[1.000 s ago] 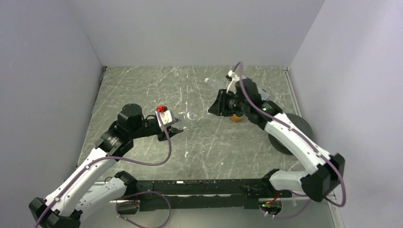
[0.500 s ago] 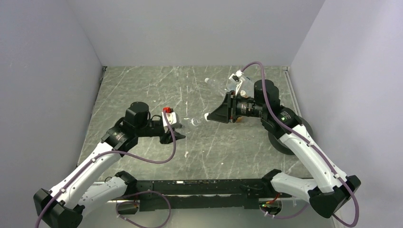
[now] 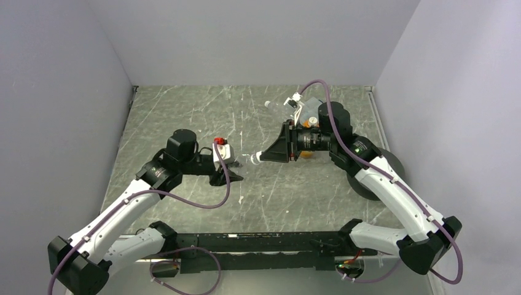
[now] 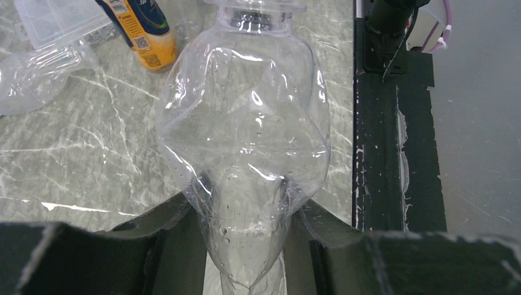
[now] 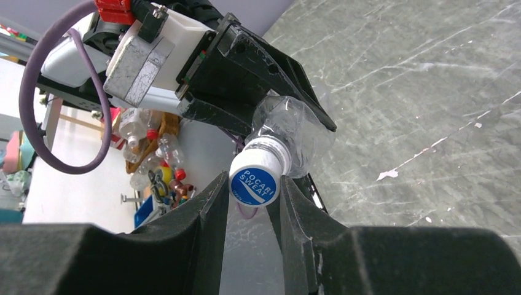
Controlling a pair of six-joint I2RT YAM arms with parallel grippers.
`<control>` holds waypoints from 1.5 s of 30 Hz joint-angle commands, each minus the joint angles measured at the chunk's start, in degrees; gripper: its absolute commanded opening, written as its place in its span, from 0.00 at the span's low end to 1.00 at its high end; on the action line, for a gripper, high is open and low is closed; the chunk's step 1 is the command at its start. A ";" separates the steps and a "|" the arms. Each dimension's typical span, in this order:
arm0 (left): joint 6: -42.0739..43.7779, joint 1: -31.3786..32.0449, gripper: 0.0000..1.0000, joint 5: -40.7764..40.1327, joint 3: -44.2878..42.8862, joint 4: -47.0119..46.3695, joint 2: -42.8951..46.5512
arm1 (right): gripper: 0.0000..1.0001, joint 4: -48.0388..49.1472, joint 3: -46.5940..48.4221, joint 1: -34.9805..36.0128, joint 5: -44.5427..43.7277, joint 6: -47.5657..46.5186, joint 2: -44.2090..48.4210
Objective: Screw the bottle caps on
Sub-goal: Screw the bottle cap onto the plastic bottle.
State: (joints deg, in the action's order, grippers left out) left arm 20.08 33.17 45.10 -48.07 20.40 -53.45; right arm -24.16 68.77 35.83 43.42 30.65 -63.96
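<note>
A crumpled clear bottle point(image 4: 246, 141) is pinched at its lower end by my left gripper point(image 4: 246, 246), which is shut on it. It is held above the table, neck pointing right toward the other arm. A white bottle cap with a blue top point(image 5: 255, 178) sits on that bottle's neck point(image 5: 295, 132). My right gripper point(image 5: 253, 196) is shut on the cap, one finger on either side. In the top view the two grippers meet at the table's middle, around the cap point(image 3: 254, 160). The orange bottle point(image 4: 142, 31) stands behind my right gripper.
A flat clear box point(image 4: 55, 18) and another clear bottle point(image 4: 37, 74) lie at the back near the orange bottle. A large black disc point(image 3: 381, 175) rests on the table at the right, under my right arm. Walls enclose the left, back and right sides.
Both arms have closed in on each other: the left carried the clear bottle rightward, the right swung left and brought the cap to the bottle's neck.
</note>
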 commanded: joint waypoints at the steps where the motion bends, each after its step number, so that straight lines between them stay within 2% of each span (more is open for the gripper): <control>1: 0.22 -0.20 0.00 3.10 -3.07 -2.62 -0.62 | 0.10 -0.58 3.27 1.22 -0.78 -1.78 0.26; 7: 0.59 -0.21 0.00 4.70 -4.16 -1.99 -1.83 | 0.10 -6.73 6.12 4.81 -5.41 -6.20 -1.25; 13: 2.19 -0.21 0.00 7.21 -6.75 2.56 -3.39 | 0.10 -12.20 8.05 6.69 -9.23 -10.10 -2.16; 31: 5.82 -0.20 0.00 12.68 -13.93 11.37 -5.90 | 0.09 -19.69 10.24 10.65 -10.04 -14.90 -5.66; 36: 5.37 -0.21 0.00 13.95 -14.37 10.02 -5.83 | 0.09 -19.60 9.64 11.50 -7.86 -15.22 -6.38; 45: 8.14 -0.20 0.00 16.11 -17.46 13.85 -8.23 | 0.09 -21.85 10.22 12.68 -8.58 -16.16 -8.09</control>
State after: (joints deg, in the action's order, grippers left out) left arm 26.87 32.53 51.96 -59.02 44.40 -61.65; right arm -42.68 79.02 45.69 32.36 15.88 -69.30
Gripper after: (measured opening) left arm 0.431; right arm 0.344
